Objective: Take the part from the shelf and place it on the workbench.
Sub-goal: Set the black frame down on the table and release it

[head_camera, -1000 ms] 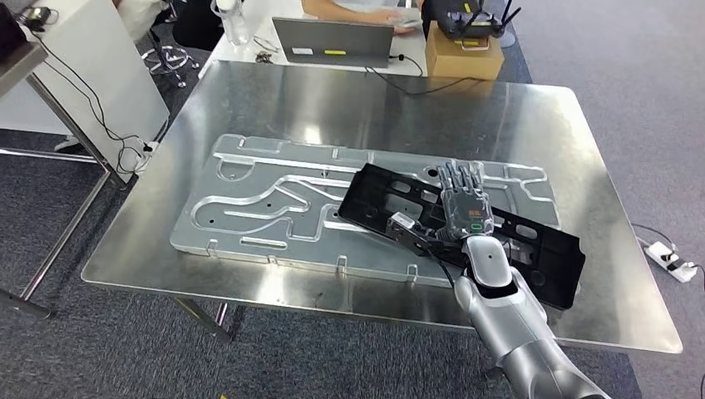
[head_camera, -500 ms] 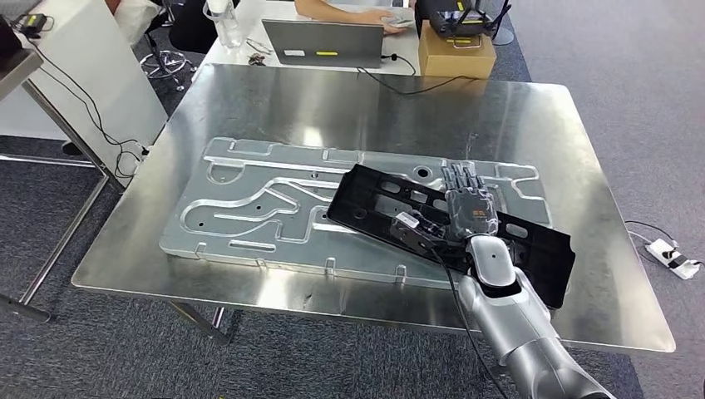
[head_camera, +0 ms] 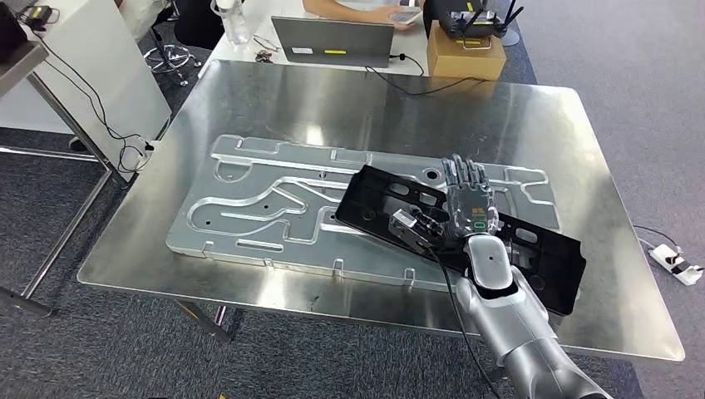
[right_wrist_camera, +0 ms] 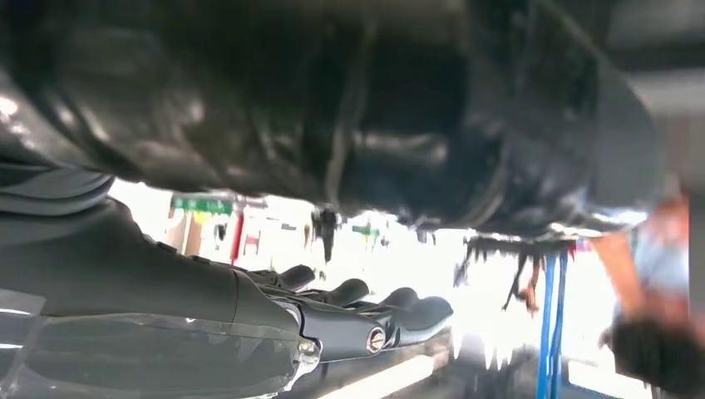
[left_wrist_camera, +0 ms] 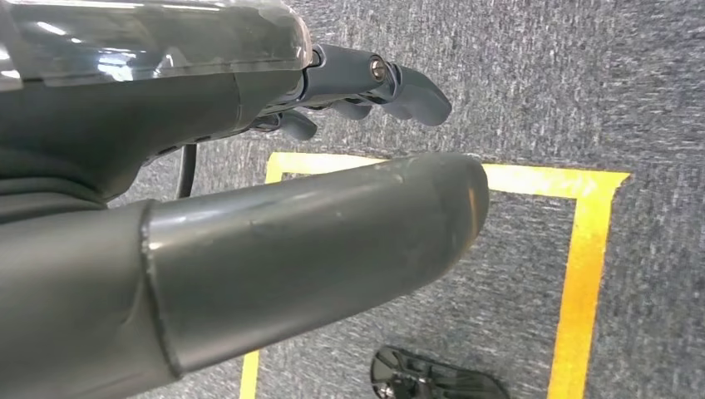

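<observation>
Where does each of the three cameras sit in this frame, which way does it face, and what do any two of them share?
Head view: high on the body, facing forward and down at the workbench; shows the right hand on the black part.
Left wrist view: behind the hanging left hand, facing grey carpet with yellow tape.
Right wrist view: behind the right hand, close to the black part.
Shared: head and right wrist views both show that hand.

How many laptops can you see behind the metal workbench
1. A grey laptop stands on the white desk just beyond the workbench's far edge, left of a cardboard box. Others may lie out of view.
</observation>
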You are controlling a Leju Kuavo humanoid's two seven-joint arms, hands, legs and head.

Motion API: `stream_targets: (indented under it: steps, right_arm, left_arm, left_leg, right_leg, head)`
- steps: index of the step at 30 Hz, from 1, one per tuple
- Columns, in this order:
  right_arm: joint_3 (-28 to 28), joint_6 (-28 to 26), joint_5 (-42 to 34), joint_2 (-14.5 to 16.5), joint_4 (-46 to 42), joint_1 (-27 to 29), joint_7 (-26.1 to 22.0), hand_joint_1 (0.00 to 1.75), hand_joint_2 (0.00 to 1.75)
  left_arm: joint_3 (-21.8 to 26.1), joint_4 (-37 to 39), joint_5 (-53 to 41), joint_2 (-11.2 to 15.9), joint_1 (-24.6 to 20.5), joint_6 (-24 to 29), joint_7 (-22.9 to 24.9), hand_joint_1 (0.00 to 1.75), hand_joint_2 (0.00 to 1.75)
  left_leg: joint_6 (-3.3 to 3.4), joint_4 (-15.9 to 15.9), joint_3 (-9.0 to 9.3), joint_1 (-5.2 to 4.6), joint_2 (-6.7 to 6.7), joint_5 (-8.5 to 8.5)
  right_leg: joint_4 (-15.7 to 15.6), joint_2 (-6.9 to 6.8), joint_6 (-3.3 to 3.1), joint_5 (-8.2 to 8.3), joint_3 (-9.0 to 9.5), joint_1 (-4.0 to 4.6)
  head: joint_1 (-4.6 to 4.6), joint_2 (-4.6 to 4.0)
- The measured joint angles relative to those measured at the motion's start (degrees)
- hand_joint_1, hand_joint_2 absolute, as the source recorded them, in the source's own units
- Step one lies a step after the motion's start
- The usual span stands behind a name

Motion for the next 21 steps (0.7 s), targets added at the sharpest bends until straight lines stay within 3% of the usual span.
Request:
stream_targets:
  steps: [3,5,8,9,10,11,14,16,19,21]
  right_arm:
    - [0.77,-2.07,3.43,0.67,-5.39,2.12,2.28,0.00,0.00]
    - [1.92,-3.33,4.50,1.11,-10.32,3.94,4.37,0.00,0.00]
    - [4.35,-5.51,4.85,1.40,-17.78,7.00,7.72,0.00,0.00]
    - [5.08,-6.52,4.88,1.37,-20.21,8.37,8.91,0.00,0.00]
    - [5.72,-7.59,4.87,1.30,-22.54,9.76,10.04,0.00,0.00]
    - [6.28,-8.53,4.87,1.19,-24.61,10.98,11.00,0.00,0.00]
    - [7.81,-9.72,4.87,0.65,-29.56,13.23,12.67,0.00,0.00]
    - [8.50,-9.82,4.88,0.27,-31.61,14.06,12.98,0.00,0.00]
    - [9.09,-10.11,4.89,-0.15,-33.60,14.80,13.20,0.00,0.00]
    - [9.17,-11.11,4.88,-0.37,-34.75,15.52,13.17,0.00,0.00]
  left_arm:
    - [0.27,0.00,0.39,-0.10,0.01,0.38,0.05,0.00,0.00]
    - [0.61,0.00,0.66,-0.16,0.02,0.52,0.03,0.00,0.00]
    - [1.10,0.00,1.13,-0.17,0.01,0.61,-0.09,0.00,0.00]
    - [1.20,0.00,1.23,-0.18,0.07,0.63,-0.12,0.00,0.00]
    - [1.29,0.00,1.30,-0.19,0.16,0.65,-0.13,0.00,0.00]
    - [1.38,0.00,1.34,-0.20,0.25,0.66,-0.14,0.00,0.00]
    - [1.60,0.00,1.41,-0.19,0.26,0.72,-0.20,0.00,0.00]
    - [1.71,0.00,1.46,-0.19,0.11,0.77,-0.25,0.00,0.00]
    - [2.05,0.00,1.61,-0.28,0.10,0.79,-0.27,0.00,0.00]
    - [2.31,0.00,1.81,-0.42,0.10,0.79,-0.27,0.00,0.00]
  left_leg:
    - [-1.11,-0.16,-0.04,0.02,0.05,-0.15]
    - [-1.64,1.58,-0.59,0.15,0.11,-1.63]
    - [-1.96,11.60,-4.99,0.17,0.15,-6.75]
    - [-2.01,14.66,-6.47,0.16,0.15,-7.71]
    - [-2.00,15.93,-7.15,0.16,0.16,-7.61]
    - [-1.90,14.92,-6.76,0.16,0.17,-6.39]
    - [-1.10,4.17,-1.69,-0.06,0.19,-1.10]
    - [-0.71,0.69,0.00,-0.35,0.18,-0.48]
    - [-0.10,0.01,0.25,-0.28,0.20,-0.27]
    - [0.52,-0.62,0.54,0.11,0.34,0.10]
  right_leg:
    - [-1.06,0.05,-0.79,-0.15,0.27,0.30]
    - [-1.59,0.02,-1.60,0.01,0.64,0.08]
    - [-1.78,-0.10,-2.42,-0.10,1.00,0.21]
    - [-1.70,-0.14,-2.56,-0.21,1.05,0.35]
    - [-1.62,-0.15,-2.66,-0.33,1.11,0.49]
    - [-1.50,-0.11,-2.72,-0.47,1.18,0.60]
    - [-1.04,0.13,-2.50,-1.00,1.49,0.90]
    - [-0.84,0.24,-2.07,-1.15,1.40,1.04]
    - [-0.82,0.31,-1.25,-1.25,1.38,1.06]
    - [1.60,0.29,-0.66,-3.07,0.43,0.93]
  head:
    - [-0.02,0.00]
    - [-0.02,0.00]
    - [-0.04,0.00]
    - [-0.04,0.00]
    - [-0.04,0.00]
    - [-0.04,0.00]
    - [-0.04,0.00]
    - [-0.04,0.00]
    - [-0.04,0.00]
    - [-0.01,0.00]
